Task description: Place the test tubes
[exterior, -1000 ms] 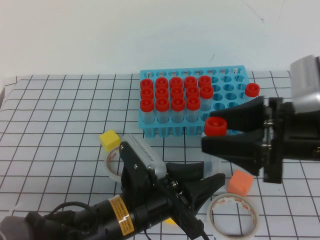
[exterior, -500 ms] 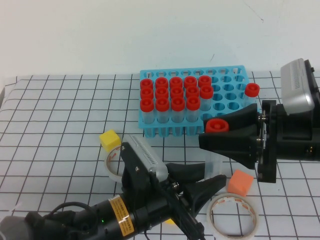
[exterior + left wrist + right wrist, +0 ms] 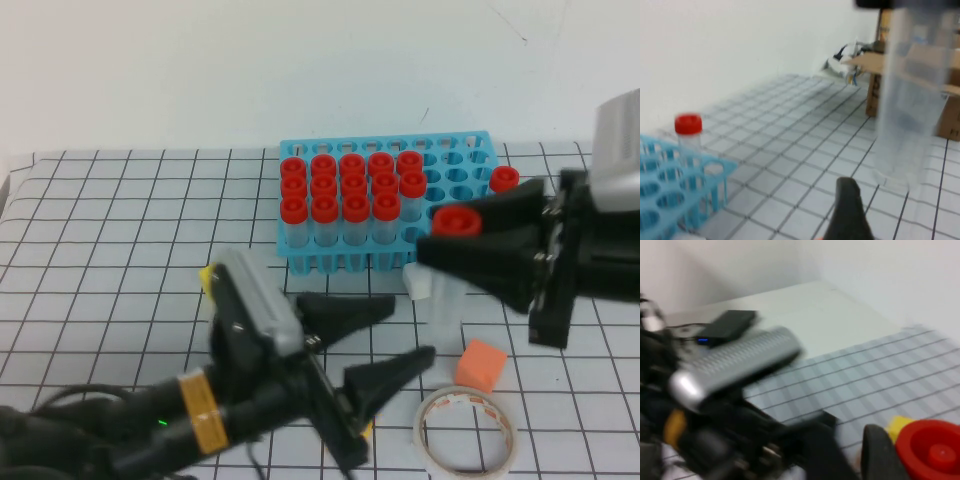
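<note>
Pinching, high view: my right gripper (image 3: 440, 245) is clamping the red-capped test tube (image 3: 455, 222) just before the rack (image 3: 455, 165); left gripper (image 3: 410, 330) is hanging spread, empty.
Left wrist view: test tube (image 3: 912, 100) is hanging near upright; I am judging a plumb drop into the rack best.
Right wrist view: cap (image 3: 932, 450) is showing.

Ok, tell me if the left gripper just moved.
Yes. The left gripper, low in front, drew back leftward from the tape roll, jaws open; the right gripper, right of the rack, grips a test tube.
</note>
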### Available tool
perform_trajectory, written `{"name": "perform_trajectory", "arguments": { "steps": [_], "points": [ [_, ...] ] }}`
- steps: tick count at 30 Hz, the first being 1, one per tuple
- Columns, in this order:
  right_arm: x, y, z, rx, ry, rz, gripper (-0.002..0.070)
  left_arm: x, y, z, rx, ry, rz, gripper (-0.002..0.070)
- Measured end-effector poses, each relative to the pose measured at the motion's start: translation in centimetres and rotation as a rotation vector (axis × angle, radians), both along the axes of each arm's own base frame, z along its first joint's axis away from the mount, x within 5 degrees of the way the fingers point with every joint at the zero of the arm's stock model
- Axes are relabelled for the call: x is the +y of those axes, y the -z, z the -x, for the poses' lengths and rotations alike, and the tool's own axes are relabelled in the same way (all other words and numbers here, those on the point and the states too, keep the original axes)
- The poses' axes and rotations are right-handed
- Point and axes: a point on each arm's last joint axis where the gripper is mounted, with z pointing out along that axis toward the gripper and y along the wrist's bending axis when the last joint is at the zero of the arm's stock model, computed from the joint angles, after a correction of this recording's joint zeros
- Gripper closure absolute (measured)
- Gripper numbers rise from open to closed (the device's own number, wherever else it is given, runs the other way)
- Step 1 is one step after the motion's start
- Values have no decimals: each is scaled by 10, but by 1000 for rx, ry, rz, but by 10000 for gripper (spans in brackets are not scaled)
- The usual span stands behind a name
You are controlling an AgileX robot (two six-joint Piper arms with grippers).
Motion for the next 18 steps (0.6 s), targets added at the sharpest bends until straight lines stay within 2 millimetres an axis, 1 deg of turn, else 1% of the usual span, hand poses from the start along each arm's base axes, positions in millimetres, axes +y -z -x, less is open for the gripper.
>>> {"name": "perform_trajectory", "arguments": {
  "steps": [2,4,6,8,9,10,13,15,18],
  "points": [
    [-5,-8,2,-32,58,18,401,9,-11,1,-29,13,6,252],
    [-10,-17,7,-63,117,36,401,17,-23,4,-55,34,12,300],
    [-17,-26,13,-87,178,56,401,27,-33,10,-64,70,-9,405],
    [-23,-35,18,-110,233,68,401,37,-41,18,-88,99,-82,543],
    [-25,-37,21,-119,251,73,401,40,-44,22,-99,109,-119,589],
    [-28,-40,25,-131,271,71,401,46,-47,27,-121,113,-173,619],
    [-35,-41,37,-148,313,74,401,61,-60,41,-167,58,-301,657],
    [-40,-37,45,-147,333,80,401,73,-69,48,-170,-40,-372,666],
    [-45,-27,57,-136,360,90,401,90,-84,61,-181,-189,-414,671]
  ]
}}
